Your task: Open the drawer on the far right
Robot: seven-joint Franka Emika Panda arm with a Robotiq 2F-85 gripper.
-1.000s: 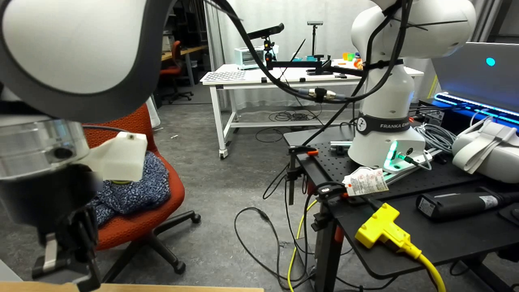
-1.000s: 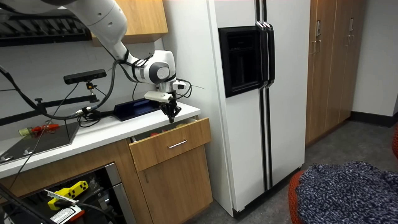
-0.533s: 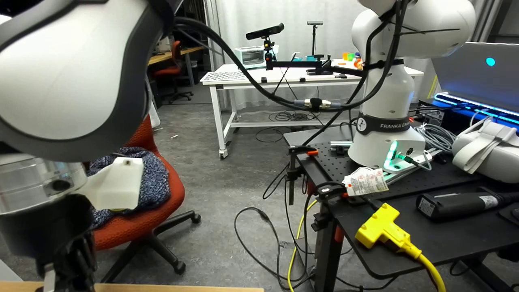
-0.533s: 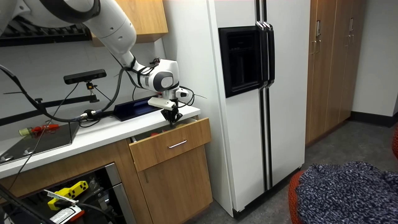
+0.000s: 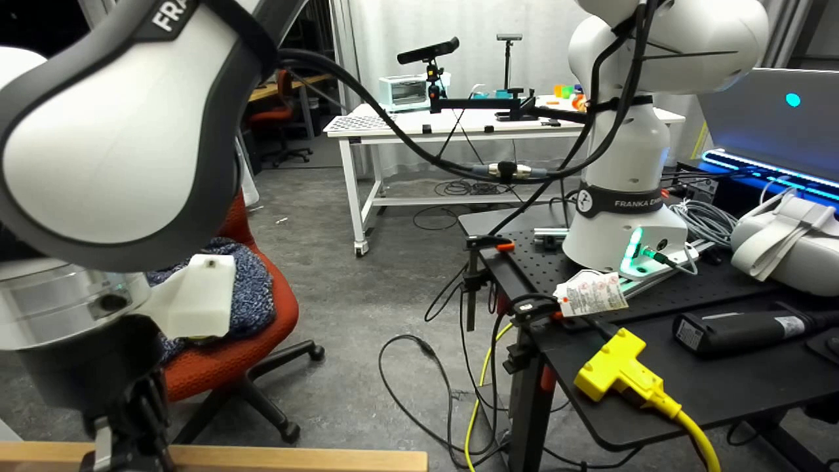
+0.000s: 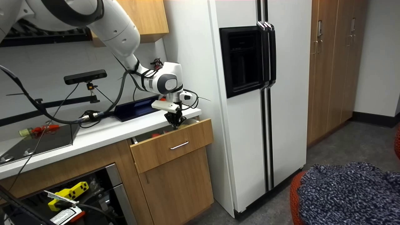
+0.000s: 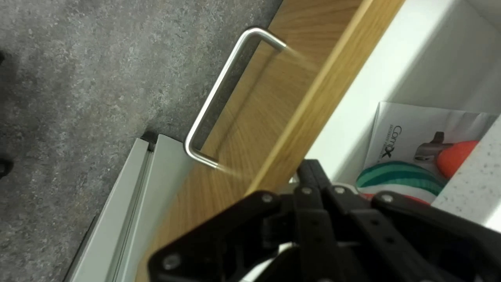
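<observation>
The drawer, with a light-wood front (image 6: pixel 162 153) and a metal handle (image 6: pixel 179 145), stands partly open under the counter beside the fridge. Its wood rim (image 5: pixel 295 457) crosses the bottom of an exterior view. In the wrist view the rim (image 7: pixel 325 94), the handle (image 7: pixel 211 94) and the white inside (image 7: pixel 352 117) show. My gripper (image 7: pixel 312 168) is shut with nothing between its fingertips. The tips are inside the drawer, just behind the front panel, at or against its inner face. The gripper points down in an exterior view (image 6: pixel 175 126); its tips are cut off in an exterior view (image 5: pixel 131 459).
A leaflet (image 7: pixel 391 133), a green-striped item (image 7: pixel 399 178) and an orange-red item (image 7: pixel 456 156) lie in the drawer. The counter edge (image 7: pixel 475 176) overhangs it. The fridge (image 6: pixel 193 78) stands close beside it. An orange chair (image 5: pixel 216 367) with a dark cushion stands on the floor.
My gripper has moved down into the drawer and toward its front panel. Over the last half second the drawer front has shifted slightly outward.
</observation>
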